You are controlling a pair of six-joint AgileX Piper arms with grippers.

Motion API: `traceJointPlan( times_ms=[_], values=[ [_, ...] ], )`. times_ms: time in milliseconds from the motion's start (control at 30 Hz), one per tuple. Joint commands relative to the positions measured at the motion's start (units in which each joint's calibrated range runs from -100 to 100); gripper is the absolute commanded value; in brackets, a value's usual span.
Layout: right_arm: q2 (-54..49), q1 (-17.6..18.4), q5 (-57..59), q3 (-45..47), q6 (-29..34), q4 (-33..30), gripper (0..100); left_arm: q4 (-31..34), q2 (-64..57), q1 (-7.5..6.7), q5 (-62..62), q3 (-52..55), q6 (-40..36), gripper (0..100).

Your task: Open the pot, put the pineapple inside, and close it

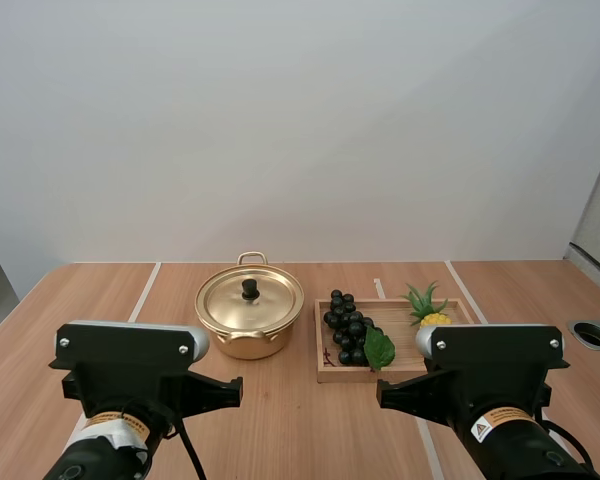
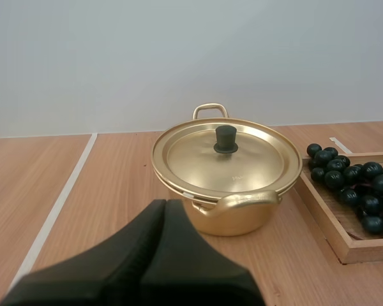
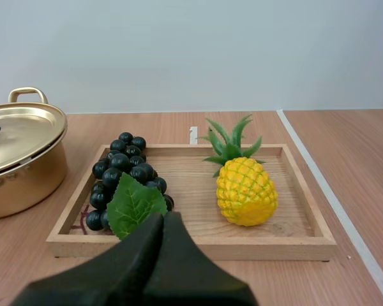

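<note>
Left gripper (image 2: 165, 205), right gripper (image 3: 163, 218): both pressed together, empty. Gold metal pot (image 2: 236, 220), round gold lid (image 2: 249, 167) on, at left's twelve o'clock. Opening not begun; next: spread, pinch black lid knob (image 2: 226, 138).

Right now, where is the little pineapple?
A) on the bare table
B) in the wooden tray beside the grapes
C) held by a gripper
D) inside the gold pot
B: the pineapple sits in the wooden tray beside the grapes, and the pot has its lid on.
</note>
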Motion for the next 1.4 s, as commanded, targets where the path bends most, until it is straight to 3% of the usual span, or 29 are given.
traceJointPlan(
  times_ms=[0,1100,1267,1367],
  values=[
    [-0.25,-0.32,-0.65,0.0,-0.02,-1.75,0,0.92,-0.22,-0.12,-1.4,0.13,-0.34,0],
    [-0.25,-0.38,-1.41,0.0,-0.02,-1.67,0,1.06,-0.22,-0.2,-5.15,0.13,0.06,0],
    [-0.25,-0.38,-12.32,0.0,-0.02,-4.84,0,1.06,-0.22,-0.2,-7.22,0.13,0.06,0],
    [-0.25,-0.38,-25.33,0.0,-0.02,-9.4,0,3.44,-0.22,-0.2,-20.52,0.13,0.06,0]
  ],
)
